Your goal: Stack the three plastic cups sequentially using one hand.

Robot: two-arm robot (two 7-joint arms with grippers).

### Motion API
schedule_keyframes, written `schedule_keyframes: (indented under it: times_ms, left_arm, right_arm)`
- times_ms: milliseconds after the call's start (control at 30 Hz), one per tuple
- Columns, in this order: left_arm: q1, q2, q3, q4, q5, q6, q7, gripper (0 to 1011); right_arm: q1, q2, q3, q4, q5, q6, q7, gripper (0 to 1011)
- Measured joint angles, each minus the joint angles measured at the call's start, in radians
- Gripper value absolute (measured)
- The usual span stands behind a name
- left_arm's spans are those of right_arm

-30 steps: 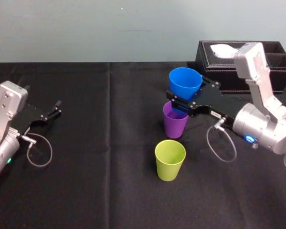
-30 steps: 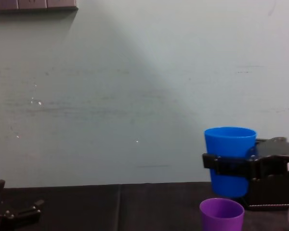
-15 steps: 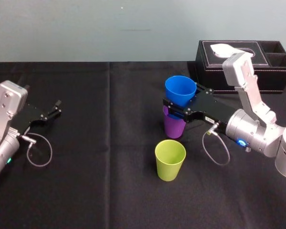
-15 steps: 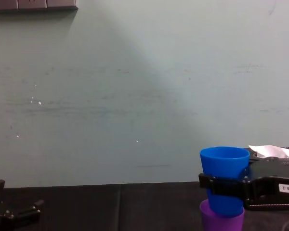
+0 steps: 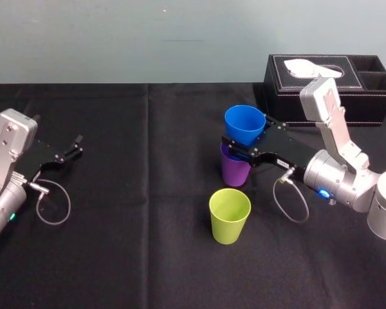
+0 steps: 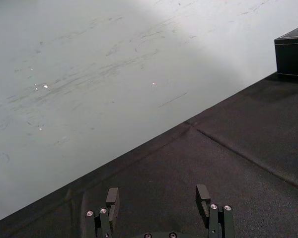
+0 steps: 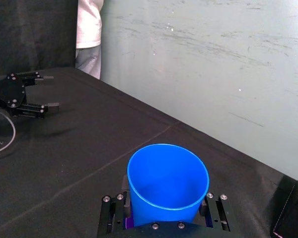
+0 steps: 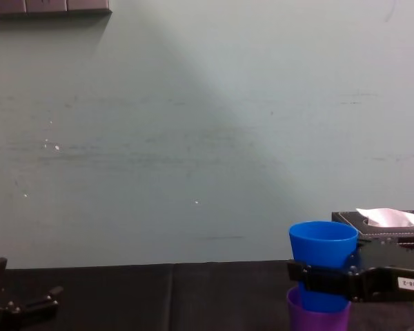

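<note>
My right gripper [image 5: 244, 147] is shut on the blue cup [image 5: 244, 122], with one finger [image 7: 114, 208] on each side of it. The blue cup [image 8: 322, 248] is upright, and its base sits partway down in the mouth of the purple cup [image 5: 234, 171], which stands on the black cloth. In the chest view the purple cup's rim [image 8: 317, 318] shows just under the blue one. The yellow-green cup [image 5: 229, 215] stands alone, nearer me and slightly left. My left gripper [image 5: 74, 147] rests open at the far left, nothing between its fingers [image 6: 112, 198].
A black leather tissue box [image 5: 334, 90] stands at the back right, behind my right arm. A cable loops on the cloth beside each wrist. Black cloth covers the table [image 5: 148, 257], with a wall behind it.
My right gripper has come down and a little away from me with the blue cup, from above the purple cup into its mouth. The left arm has not moved.
</note>
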Motion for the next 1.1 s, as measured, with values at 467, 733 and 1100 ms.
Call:
schedule_keyframes:
  times_ms: [467, 733, 1100]
  left_arm:
    - [0.000, 0.000, 0.000, 0.000, 0.000, 0.000, 0.000, 1011]
    - [0.000, 0.000, 0.000, 0.000, 0.000, 0.000, 0.000, 1011]
    - [0.000, 0.000, 0.000, 0.000, 0.000, 0.000, 0.000, 1011]
  right_arm:
    - [-0.003, -0.005, -0.004, 0.027, 0.000, -0.031, 0.015, 735]
    - [-0.004, -0.004, -0.004, 0.025, 0.000, -0.030, 0.015, 736]
    - [-0.004, -0.003, -0.003, 0.023, 0.000, -0.027, 0.014, 998]
